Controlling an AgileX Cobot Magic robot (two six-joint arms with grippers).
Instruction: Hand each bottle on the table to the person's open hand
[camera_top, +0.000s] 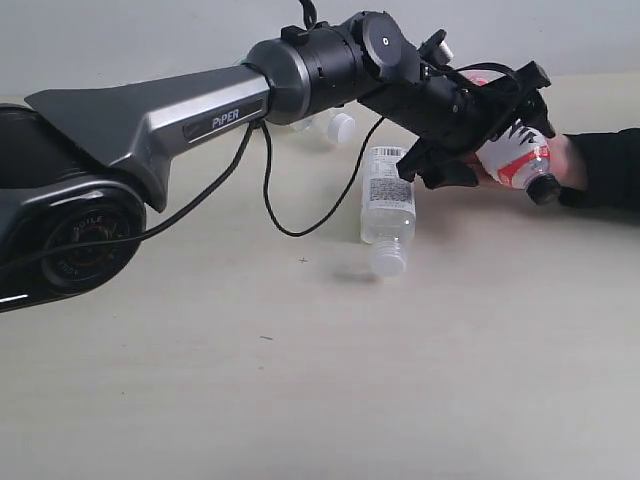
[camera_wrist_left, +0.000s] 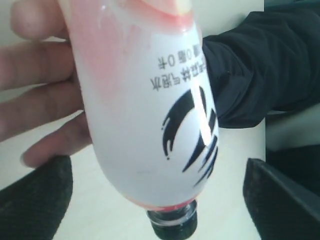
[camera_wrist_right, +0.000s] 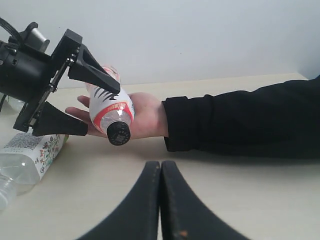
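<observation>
The pink-red labelled bottle (camera_top: 515, 160) with a black cap lies on the person's open hand (camera_top: 565, 160), palm up at the right of the table (camera_top: 300, 380). My left gripper (camera_top: 495, 135) is open, and its fingers stand on either side of this bottle without touching it. Up close, the bottle (camera_wrist_left: 150, 100) fills the left wrist view, with the hand's fingers (camera_wrist_left: 35, 85) behind it. From the right wrist view the bottle (camera_wrist_right: 111, 107) rests on the palm (camera_wrist_right: 145, 115) between the left gripper's (camera_wrist_right: 101, 109) spread fingers. My right gripper (camera_wrist_right: 161, 167) is shut and empty.
A clear white-capped bottle with a barcode label (camera_top: 387, 200) lies on the table below the left arm; its printed side (camera_wrist_right: 30, 152) shows in the right wrist view. Two more white-capped bottles (camera_top: 340, 126) lie behind the arm. A black sleeve (camera_top: 605, 170) reaches in from the right.
</observation>
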